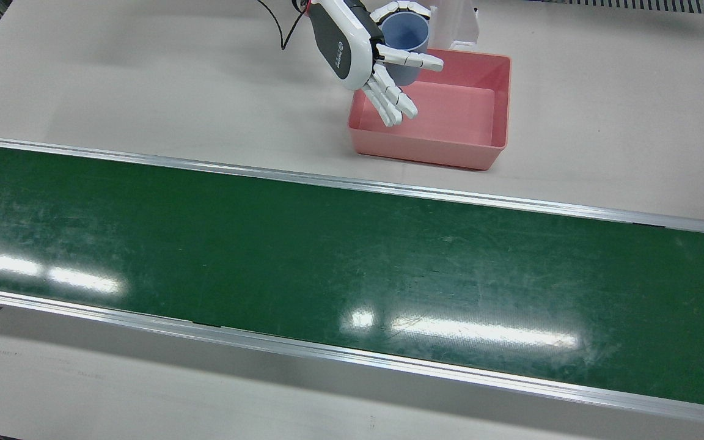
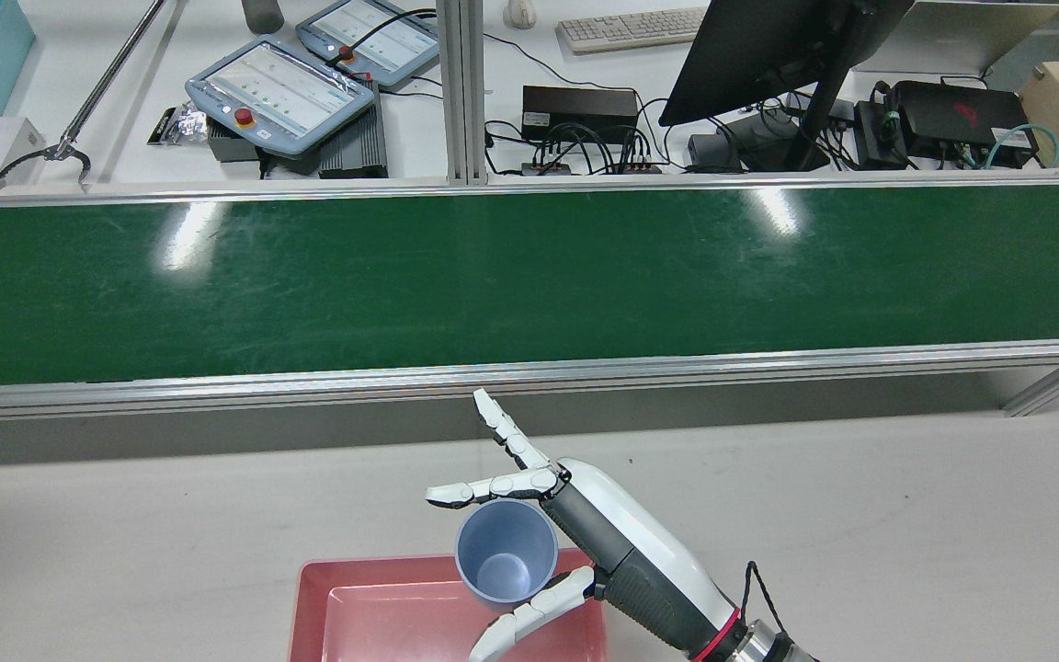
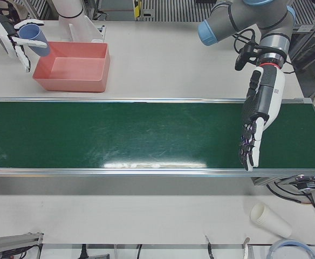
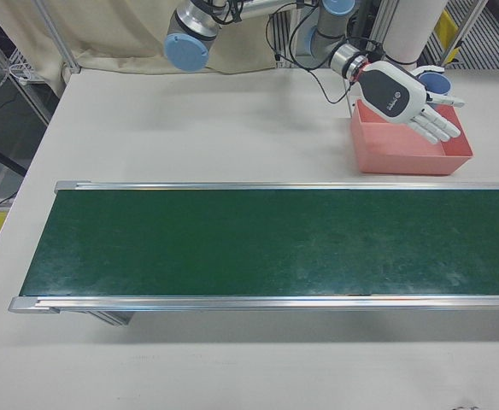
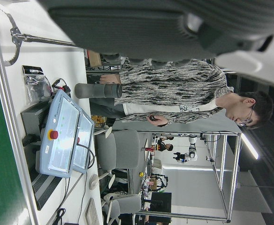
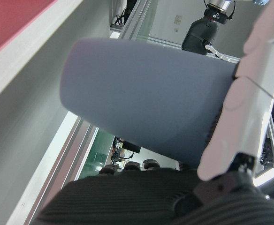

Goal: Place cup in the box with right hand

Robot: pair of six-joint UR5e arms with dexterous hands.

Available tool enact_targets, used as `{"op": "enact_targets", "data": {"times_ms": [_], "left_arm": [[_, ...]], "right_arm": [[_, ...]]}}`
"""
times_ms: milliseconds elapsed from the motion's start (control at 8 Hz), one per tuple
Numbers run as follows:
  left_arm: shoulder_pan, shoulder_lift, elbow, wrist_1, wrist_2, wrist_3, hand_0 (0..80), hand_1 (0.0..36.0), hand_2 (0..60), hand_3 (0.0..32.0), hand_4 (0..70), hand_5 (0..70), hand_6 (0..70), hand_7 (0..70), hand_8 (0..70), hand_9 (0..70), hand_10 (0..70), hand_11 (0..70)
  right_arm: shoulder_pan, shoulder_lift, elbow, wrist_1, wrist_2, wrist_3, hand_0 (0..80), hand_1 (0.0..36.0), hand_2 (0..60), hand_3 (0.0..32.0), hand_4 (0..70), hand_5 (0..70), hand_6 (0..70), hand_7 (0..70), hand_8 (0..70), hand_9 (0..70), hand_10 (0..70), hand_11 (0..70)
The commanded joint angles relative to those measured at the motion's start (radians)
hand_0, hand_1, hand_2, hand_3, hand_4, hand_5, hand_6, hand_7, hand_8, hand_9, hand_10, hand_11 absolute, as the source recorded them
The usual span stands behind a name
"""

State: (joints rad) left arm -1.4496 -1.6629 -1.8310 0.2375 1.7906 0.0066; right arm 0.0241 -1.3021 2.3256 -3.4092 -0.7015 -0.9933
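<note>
My right hand [image 1: 352,46] is shut on a blue-grey cup [image 1: 406,43], pinched between thumb and one finger while the other fingers [image 1: 388,101] stretch out. The cup is upright and hangs over the near-robot corner of the pink box [image 1: 450,146], above its rim. In the rear view the cup [image 2: 506,550] shows its empty inside over the box [image 2: 309,607], beside the hand [image 2: 621,542]. The right hand view is filled by the cup [image 6: 146,103]. My left hand [image 3: 257,121] is open and empty, fingers pointing out nearly level over the belt's end.
A green conveyor belt [image 1: 327,256] with metal rails runs across the table in front of the box. Stacked paper cups [image 3: 269,218] lie on the operators' side. Teach pendants [image 2: 281,92] and a monitor stand on the far bench.
</note>
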Motion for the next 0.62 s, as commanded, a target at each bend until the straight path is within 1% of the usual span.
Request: {"op": "enact_targets", "data": {"times_ms": [0, 125, 250, 375, 500], "left_arm": [[0.000, 0.000, 0.003, 0.000, 0.000, 0.000, 0.0, 0.0, 0.0, 0.0, 0.0, 0.0, 0.0, 0.0, 0.0, 0.0, 0.0, 0.0], [0.000, 0.000, 0.001, 0.000, 0.000, 0.000, 0.0, 0.0, 0.0, 0.0, 0.0, 0.0, 0.0, 0.0, 0.0, 0.0, 0.0, 0.0], [0.000, 0.000, 0.001, -0.001, 0.000, 0.001, 0.0, 0.0, 0.0, 0.0, 0.0, 0.0, 0.0, 0.0, 0.0, 0.0, 0.0, 0.0], [0.000, 0.000, 0.001, -0.001, 0.000, 0.001, 0.0, 0.0, 0.0, 0.0, 0.0, 0.0, 0.0, 0.0, 0.0, 0.0, 0.0, 0.0], [0.000, 0.000, 0.001, -0.001, 0.000, 0.000, 0.0, 0.0, 0.0, 0.0, 0.0, 0.0, 0.0, 0.0, 0.0, 0.0, 0.0, 0.0]], "right_arm": [[-0.006, 0.000, 0.000, -0.001, -0.009, 0.001, 46.2, 9.8, 0.0, 0.0, 0.0, 2.7, 0.7, 0.0, 0.0, 0.0, 0.0, 0.0], [-0.006, 0.000, 0.001, -0.001, -0.010, 0.002, 46.7, 10.6, 0.0, 4.2, 0.0, 3.0, 0.0, 0.0, 0.0, 0.0, 0.0, 0.0], [-0.004, -0.002, 0.006, -0.001, -0.012, 0.007, 46.6, 10.9, 0.0, 9.8, 0.0, 3.1, 0.0, 0.3, 0.0, 0.0, 0.0, 0.0], [0.005, -0.011, 0.024, -0.004, -0.015, 0.012, 46.6, 10.9, 0.0, 13.8, 0.0, 3.1, 0.0, 0.7, 0.0, 0.0, 0.0, 0.0], [0.046, -0.063, 0.067, -0.005, -0.016, 0.030, 46.6, 10.9, 0.0, 18.6, 0.0, 3.2, 0.0, 1.1, 0.0, 0.0, 0.0, 0.0]]}}
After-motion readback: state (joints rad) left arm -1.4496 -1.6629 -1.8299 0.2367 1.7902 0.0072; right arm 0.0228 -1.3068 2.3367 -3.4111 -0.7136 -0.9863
